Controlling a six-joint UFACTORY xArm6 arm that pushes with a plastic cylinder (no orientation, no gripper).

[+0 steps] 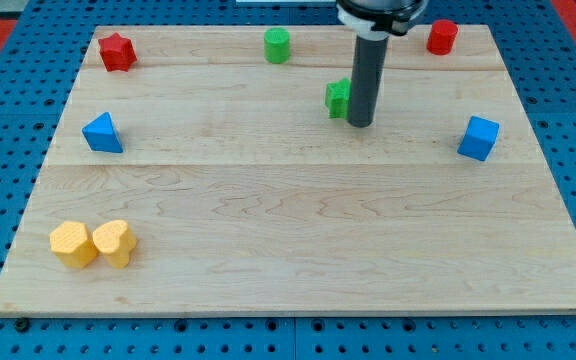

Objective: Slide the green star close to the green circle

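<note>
The green star [338, 98] lies on the wooden board, in the upper middle of the view. The dark rod partly hides its right side. My tip [360, 124] rests on the board right against the star's right side. The green circle [277, 45] stands near the board's top edge, up and to the left of the star, with a clear gap between the two.
A red star [117, 51] is at the top left and a red cylinder [442, 37] at the top right. A blue triangle [102, 133] is at the left, a blue cube [479, 138] at the right. Two yellow blocks [92, 243] touch at the bottom left.
</note>
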